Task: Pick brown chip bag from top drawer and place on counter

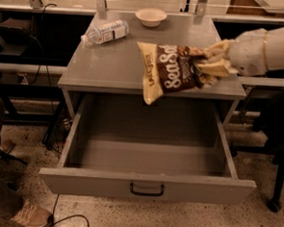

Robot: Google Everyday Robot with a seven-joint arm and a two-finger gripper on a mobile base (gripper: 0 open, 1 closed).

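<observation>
Brown chip bag (176, 71) shows large white lettering across its dark middle, of which "Sea Sa" can be read before the crinkles and the gripper cover the rest; small dark print runs along its pale yellow end, too fine to read. The bag is held up over the front right part of the counter (111, 65), tilted, with its lower pale end hanging past the counter's front edge above the open top drawer (104, 183). The gripper (215, 67) is near the counter's right edge, its pale fingers (217, 69) clenched on the bag's right end, and the white arm (266, 48) reaches in from the right. A plastic water bottle (104, 31) lies on its side near the back left corner; its label is pale with dark print that cannot be read. A small pale bowl (151, 16) stands upright at the middle of the back edge. The counter is smooth grey metal, and the drawer below is pulled well out, with a dark handle (147, 189) centred on its front panel. The floor (198, 225) is speckled stone, with a cable (70, 220) and a person's shoe (29, 215) at the lower left. Counted: one chip bag, one bottle, one bowl, one drawer, one handle, one gripper.
</observation>
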